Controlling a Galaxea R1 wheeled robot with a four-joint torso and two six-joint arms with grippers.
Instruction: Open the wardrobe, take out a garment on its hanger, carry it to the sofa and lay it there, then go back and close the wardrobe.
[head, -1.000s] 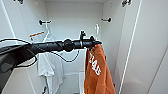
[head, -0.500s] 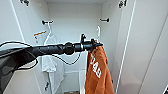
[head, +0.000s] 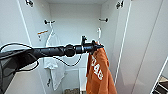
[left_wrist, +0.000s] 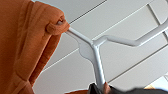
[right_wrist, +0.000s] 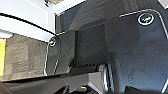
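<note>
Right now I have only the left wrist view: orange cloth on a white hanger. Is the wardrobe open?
Observer: Yes. The head view shows the wardrobe with its doors swung wide and its white inside showing.
Operator: Anything else hanging in there?
Observer: A white T-shirt, on the left side.
Operator: And where is the garment?
Observer: The garment hangs below the left gripper, which clamps the hanger. White lettering shows on its front.
</note>
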